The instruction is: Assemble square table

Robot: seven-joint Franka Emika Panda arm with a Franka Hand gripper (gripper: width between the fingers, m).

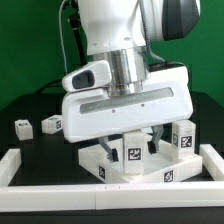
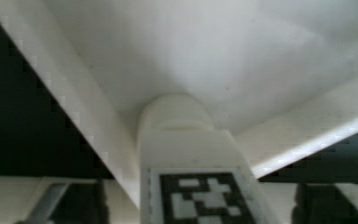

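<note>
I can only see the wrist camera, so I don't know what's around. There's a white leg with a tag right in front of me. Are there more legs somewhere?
Observer: Yes. An outer leg and an inner leg sit on the exterior view's left, off the tabletop.
Operator: Any on the other side?
Observer: One tall leg stands upright on the exterior view's right, on a corner of the tabletop.
Operator: Is there an edge around everything?
Observer: White border rails run along the front and up both sides.
</note>
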